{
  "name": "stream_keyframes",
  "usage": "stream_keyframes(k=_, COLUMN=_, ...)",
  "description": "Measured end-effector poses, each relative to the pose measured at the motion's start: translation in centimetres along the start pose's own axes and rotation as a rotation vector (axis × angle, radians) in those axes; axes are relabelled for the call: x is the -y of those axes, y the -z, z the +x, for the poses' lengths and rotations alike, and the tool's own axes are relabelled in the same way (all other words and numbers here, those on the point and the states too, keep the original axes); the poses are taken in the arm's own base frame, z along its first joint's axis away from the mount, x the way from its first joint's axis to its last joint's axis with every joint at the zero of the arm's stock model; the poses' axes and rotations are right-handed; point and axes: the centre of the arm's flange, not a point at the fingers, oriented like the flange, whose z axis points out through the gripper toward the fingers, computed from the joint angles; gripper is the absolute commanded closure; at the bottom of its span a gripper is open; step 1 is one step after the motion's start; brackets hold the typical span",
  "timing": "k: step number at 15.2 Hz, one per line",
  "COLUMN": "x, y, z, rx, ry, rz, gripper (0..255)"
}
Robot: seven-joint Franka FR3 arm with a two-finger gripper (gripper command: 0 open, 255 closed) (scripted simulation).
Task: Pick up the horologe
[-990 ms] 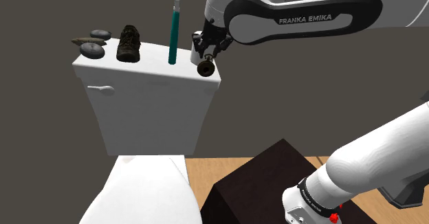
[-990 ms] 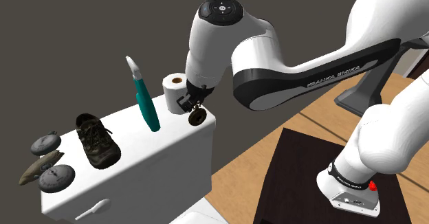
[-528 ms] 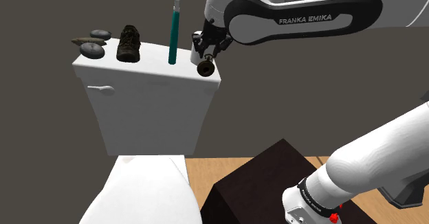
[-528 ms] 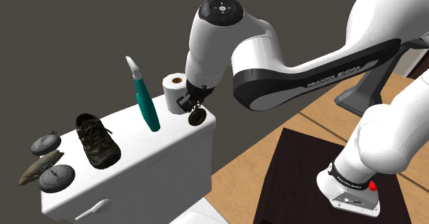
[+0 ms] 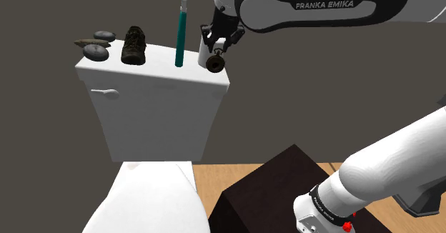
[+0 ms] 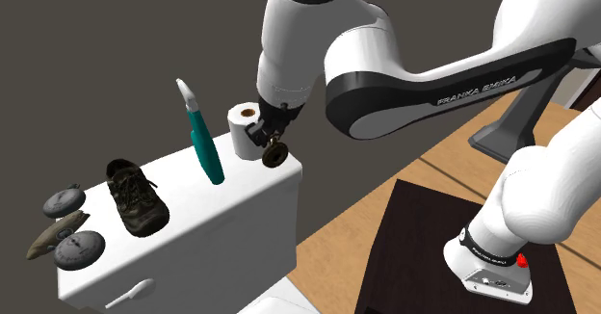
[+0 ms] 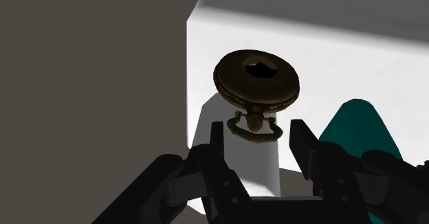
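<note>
Pocket watch (image 7: pixel 256 85) hung from the black gripper (image 7: pixel 256 135), fingers clenched on the ring at its stem, over the right end of the white toilet tank lid (image 5: pixel 143 74), upper middle of the shoulder view. Hold looked thin. A slow, straight lift seemed wisest, avoiding the toilet roll (image 6: pixel 241 129) and the upright teal tool (image 5: pixel 180 35) close by.

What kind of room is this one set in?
Most likely a bathroom: a white toilet tank with a flush lever, a toilet paper roll on top by the pocket watch in the gripper, and the toilet lid below.
</note>
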Motion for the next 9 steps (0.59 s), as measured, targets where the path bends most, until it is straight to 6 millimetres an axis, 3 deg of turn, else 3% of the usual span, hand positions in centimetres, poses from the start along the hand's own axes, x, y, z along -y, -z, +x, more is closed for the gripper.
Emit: stream_keyframes(k=9, x=-0.7, y=4.1, z=1.9, rx=0.0, ry=0.0, rz=0.0, gripper=255)
